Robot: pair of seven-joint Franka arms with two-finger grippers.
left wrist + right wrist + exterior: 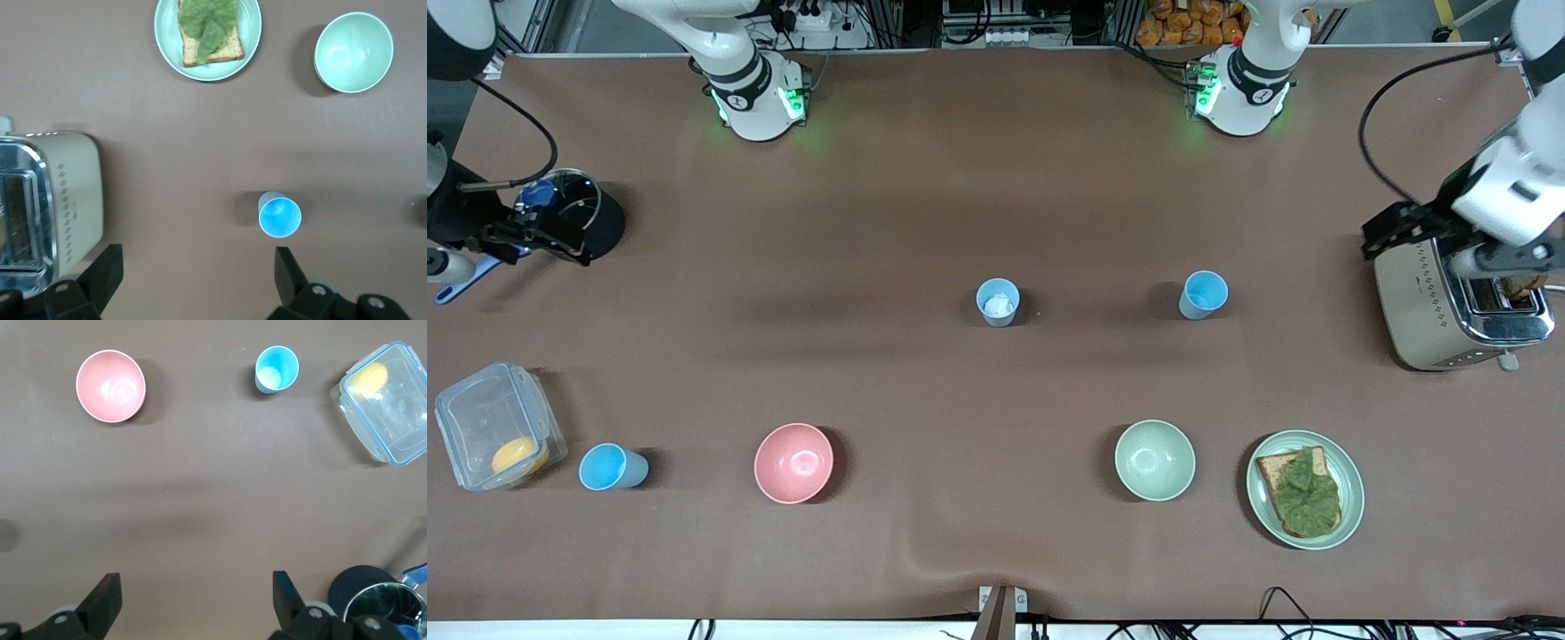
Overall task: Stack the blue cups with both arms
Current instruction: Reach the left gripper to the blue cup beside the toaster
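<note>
Toaster (1458,307) partly under left pincer (193,280)

table (925,204) brown | cups light blue: one (998,302) with white lump, one (1204,294), one (611,467) | bowl (793,462) pink | bowl (1154,460) pale green | plate (1349,493) pale green, toast brown under green leaf | toaster (1432,307) cream and chrome, dotted pattern | container (489,427) clear, blue rim, yellow inside | pot (587,218) black

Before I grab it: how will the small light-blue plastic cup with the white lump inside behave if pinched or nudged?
The small light-blue plastic cup with the white lump inside looks thin and light, so probably easy to lift. Its smooth tapered wall may slip. Upright and narrow, it could tip if nudged.
</note>
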